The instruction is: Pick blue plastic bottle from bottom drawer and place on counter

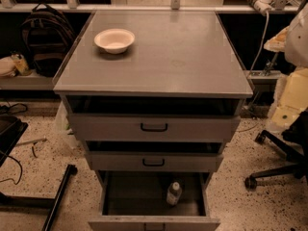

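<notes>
The blue plastic bottle [173, 193] stands upright in the open bottom drawer [134, 196], right of the middle and near the front. It is clear with a white cap and a pale label. The drawer is pulled out, and its grey front [154, 223] runs along the lower edge of the view. The counter [163, 61] is the flat grey top of the cabinet. My gripper is in view. Its pale blurred shape [299, 32] fills the right edge.
A white bowl [114, 40] sits on the counter at the back left. The two upper drawers [154, 127] with black handles are slightly open. A backpack [44, 35] is at the left, an office chair base [276, 165] at the right, and a black stand leg [58, 196] at the lower left.
</notes>
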Tool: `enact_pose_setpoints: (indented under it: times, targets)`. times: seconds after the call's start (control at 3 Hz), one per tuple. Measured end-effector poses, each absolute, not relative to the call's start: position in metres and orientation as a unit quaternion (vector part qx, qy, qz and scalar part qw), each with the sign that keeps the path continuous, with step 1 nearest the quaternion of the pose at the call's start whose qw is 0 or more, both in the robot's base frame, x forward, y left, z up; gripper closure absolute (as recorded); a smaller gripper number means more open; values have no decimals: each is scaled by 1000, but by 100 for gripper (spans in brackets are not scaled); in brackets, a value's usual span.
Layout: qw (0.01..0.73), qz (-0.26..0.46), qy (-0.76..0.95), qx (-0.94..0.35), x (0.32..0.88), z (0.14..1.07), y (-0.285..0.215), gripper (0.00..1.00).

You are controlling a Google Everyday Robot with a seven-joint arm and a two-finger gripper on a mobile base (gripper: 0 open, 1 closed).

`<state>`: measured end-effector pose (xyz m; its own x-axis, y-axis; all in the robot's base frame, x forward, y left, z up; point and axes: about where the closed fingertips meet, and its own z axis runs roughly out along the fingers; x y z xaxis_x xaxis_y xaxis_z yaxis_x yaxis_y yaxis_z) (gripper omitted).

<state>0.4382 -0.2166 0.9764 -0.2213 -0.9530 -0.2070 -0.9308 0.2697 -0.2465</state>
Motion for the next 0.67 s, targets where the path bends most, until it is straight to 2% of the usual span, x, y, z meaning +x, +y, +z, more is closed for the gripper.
enact_pose_setpoints:
  times: [0.33,0.67]
  targets:
    - [159,-35,781,-603,438,976,-217,0]
    - [159,-35,781,-603,438,976,-217,19]
